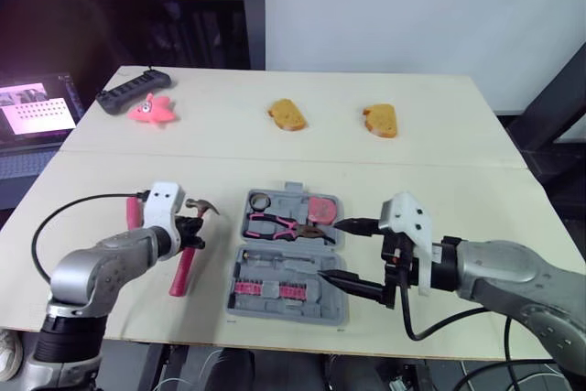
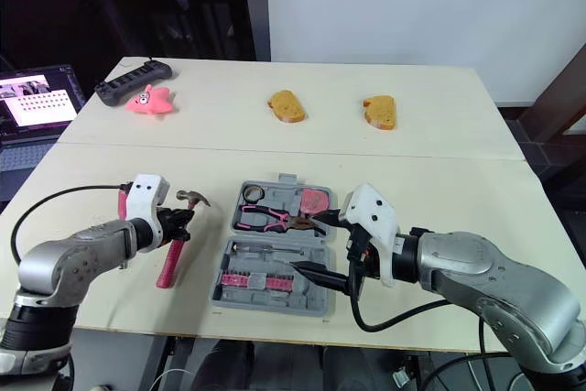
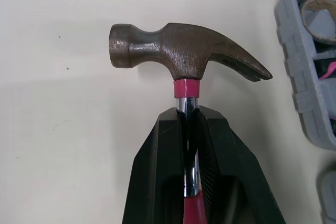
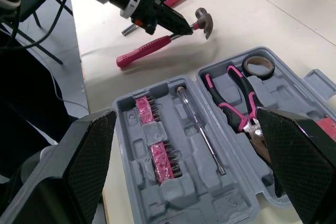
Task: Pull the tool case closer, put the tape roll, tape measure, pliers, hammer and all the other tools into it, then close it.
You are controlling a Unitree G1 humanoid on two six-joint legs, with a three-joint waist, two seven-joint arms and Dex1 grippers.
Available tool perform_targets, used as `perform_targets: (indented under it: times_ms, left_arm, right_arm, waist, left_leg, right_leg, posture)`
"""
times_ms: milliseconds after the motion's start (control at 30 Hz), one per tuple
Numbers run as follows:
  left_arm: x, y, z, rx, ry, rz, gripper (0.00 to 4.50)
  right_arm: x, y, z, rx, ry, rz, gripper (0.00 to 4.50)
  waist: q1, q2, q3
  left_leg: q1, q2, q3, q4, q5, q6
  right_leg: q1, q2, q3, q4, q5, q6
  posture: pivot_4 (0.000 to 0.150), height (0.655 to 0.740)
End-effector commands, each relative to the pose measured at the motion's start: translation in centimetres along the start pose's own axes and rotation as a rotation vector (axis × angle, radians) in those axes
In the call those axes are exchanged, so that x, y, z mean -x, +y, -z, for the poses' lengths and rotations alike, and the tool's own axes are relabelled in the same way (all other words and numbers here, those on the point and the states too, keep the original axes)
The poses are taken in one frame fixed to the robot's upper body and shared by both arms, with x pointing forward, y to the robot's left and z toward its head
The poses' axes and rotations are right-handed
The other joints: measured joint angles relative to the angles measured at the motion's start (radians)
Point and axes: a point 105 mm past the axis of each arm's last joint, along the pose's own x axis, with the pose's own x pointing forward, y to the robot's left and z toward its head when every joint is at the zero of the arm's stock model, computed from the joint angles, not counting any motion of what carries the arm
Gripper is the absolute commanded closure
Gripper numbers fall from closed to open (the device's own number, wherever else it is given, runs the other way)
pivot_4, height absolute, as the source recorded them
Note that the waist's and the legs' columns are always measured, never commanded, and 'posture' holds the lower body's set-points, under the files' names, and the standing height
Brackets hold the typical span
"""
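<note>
Your left claw [image 3: 187, 111] is clamped on the hammer [image 3: 184, 51], pinching the bare steel neck just behind the head. That's a sensible spot: thin metal the pads can close right around, and close to the heavy end, so it shouldn't droop much.

The head sits just beyond the tips. The pink grip trails back under the wrist, low on the tabletop. I can't tell if it's lifted. So its long axis runs along your fingers, with the forked end pointing at the case [image 1: 240, 309] and the striking face pointing away.

Your right claw [image 1: 330, 250] is spread wide, holding nothing. It's poised over the case's edge on its own side, likely to steady it.

Below and between its fingers the case lies open. The pliers [image 1: 279, 224], tape roll [image 1: 258, 200] and tape measure [image 1: 320, 209] are already seated inside.
</note>
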Motion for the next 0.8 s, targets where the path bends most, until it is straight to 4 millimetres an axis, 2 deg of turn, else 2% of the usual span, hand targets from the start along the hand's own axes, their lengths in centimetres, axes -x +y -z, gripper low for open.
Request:
perform_targets:
  times_ms: [33,67,133,267,367,533,700,800]
  left_arm:
    - [-0.4,-0.3,0.3,-0.017,-0.02,0.021,3.54]
    - [-0.5,-0.5,0.3,-0.018,-0.023,0.029,3.19]
    - [-0.4,-0.5,-0.2,-0.037,-0.048,0.032,2.18]
    - [0.8,-0.6,-2.3,-0.061,-0.129,0.04,0.2]
    - [3.0,-0.8,-4.5,-0.114,-0.23,0.05,0.09]
    - [5.3,0.0,-5.3,-0.129,-0.322,0.025,0.09]
    - [7.0,1.7,-4.3,-0.174,-0.418,-0.014,0.09]
    - [7.8,2.4,-2.4,-0.223,-0.452,-0.008,0.09]
  right_arm:
    - [0.2,0.5,-0.8,0.029,-0.026,-0.004,0.0]
    - [0.2,0.5,-0.8,0.03,-0.026,-0.003,0.0]
    - [0.3,0.4,-0.9,0.028,-0.026,0.0,0.0]
    - [0.5,0.4,-0.8,0.023,-0.025,0.008,0.0]
    - [0.6,0.5,-0.8,0.017,-0.028,0.018,0.0]
    - [1.1,0.1,-0.5,0.02,-0.029,0.056,0.0]
    - [1.4,-0.3,0.9,0.033,-0.006,0.101,0.0]
    - [1.5,-0.4,2.3,0.035,0.021,0.125,0.0]
  waist:
    - [-0.001,0.0,0.0]
    - [-0.002,0.0,0.0]
    - [-0.003,0.0,0.0]
    - [-0.004,0.0,0.0]
    - [-0.006,0.0,0.0]
    - [-0.009,0.0,0.0]
    - [-0.008,0.0,0.0]
    - [-0.006,0.0,0.0]
  left_leg:
    - [0.0,0.0,0.0,0.0,0.0,0.0]
    - [0.0,0.0,0.0,0.0,0.0,0.0]
    - [0.0,0.0,0.0,0.0,0.0,0.0]
    - [0.0,0.0,0.0,0.0,0.0,0.0]
    - [0.0,0.0,0.0,0.0,0.0,0.0]
    - [0.0,0.0,0.0,0.0,0.0,0.0]
    - [0.0,0.0,0.0,-0.001,0.0,0.0]
    - [0.0,0.0,0.0,-0.001,0.0,0.0]
  right_leg:
    - [0.0,0.0,0.0,0.0,0.0,0.0]
    - [0.0,0.0,0.0,0.0,0.0,0.0]
    - [0.0,0.0,0.0,0.0,0.0,0.0]
    - [0.0,0.0,0.0,0.0,0.0,0.0]
    - [0.0,0.0,0.0,0.0,0.0,0.0]
    - [0.0,0.0,0.0,0.0,0.0,0.0]
    - [0.0,0.0,0.0,-0.001,0.0,0.0]
    - [0.001,0.0,0.0,-0.003,0.0,0.0]
  posture:
    - [0.15,0.74]
    - [0.15,0.74]
    - [0.15,0.74]
    - [0.15,0.74]
    - [0.15,0.74]
    - [0.15,0.74]
    - [0.15,0.74]
    - [0.15,0.74]
